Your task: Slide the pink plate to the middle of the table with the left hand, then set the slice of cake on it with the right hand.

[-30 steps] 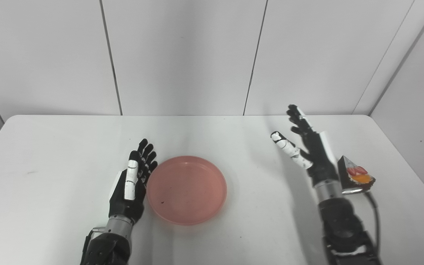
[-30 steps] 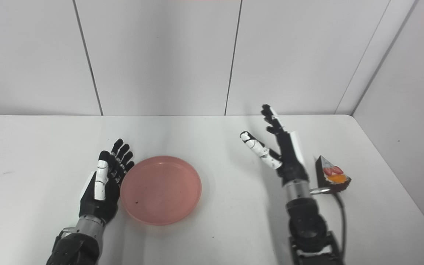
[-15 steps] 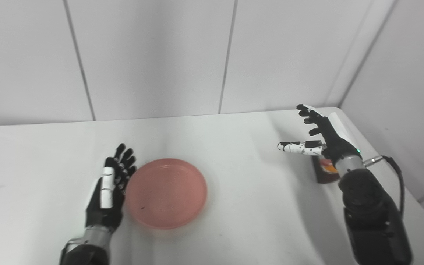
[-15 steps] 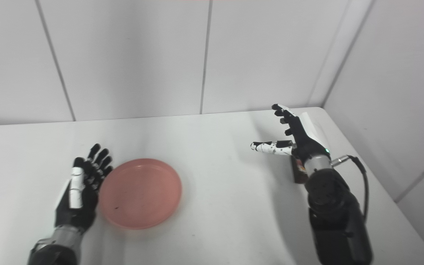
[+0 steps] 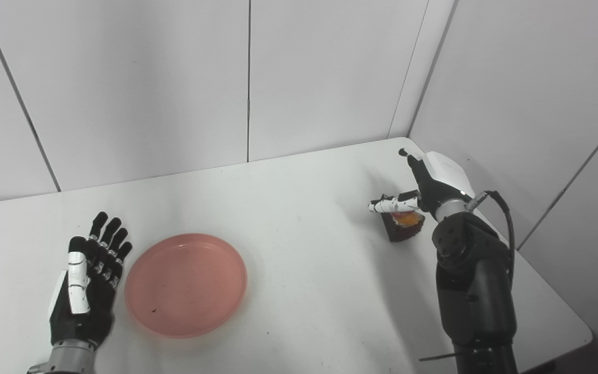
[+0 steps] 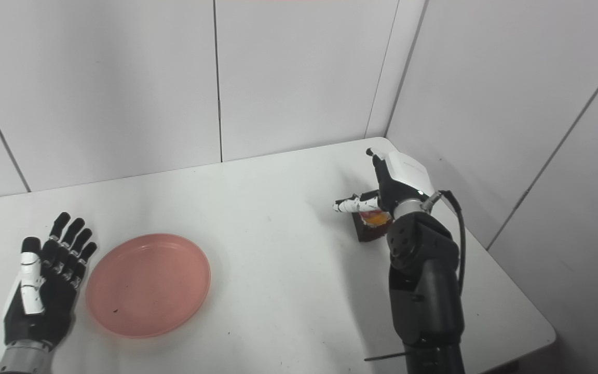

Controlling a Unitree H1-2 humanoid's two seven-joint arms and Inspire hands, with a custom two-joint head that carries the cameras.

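Round pink plastic plate [image 5: 186, 284] is lying on the white bench [image 5: 299, 270]. Left hand [image 5: 85, 289] is resting just left of the plate, fingers spread, holding nothing. Right hand [image 5: 426, 188] is poised over the brown fruit-topped cake slice [image 5: 404, 224], well right of the plate, prob. for pickup; thumb out, grip can't tell, thumb is hiding part of the cake's top.

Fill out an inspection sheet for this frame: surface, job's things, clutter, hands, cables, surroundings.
Surface: white table, a few small dark specks.
Job's things: pink plate empty, on the table's left part; slice of cake on the table near the right edge, not on the plate.
Clutter: nothing seen.
Hands: left hand open, beside the plate's left rim, contact unclear; right hand over the cake, thumb across its top, grasp not confirmed.
Cables: black cable looping from the right wrist along the forearm.
Surroundings: plain pale wall panels behind and to the right.
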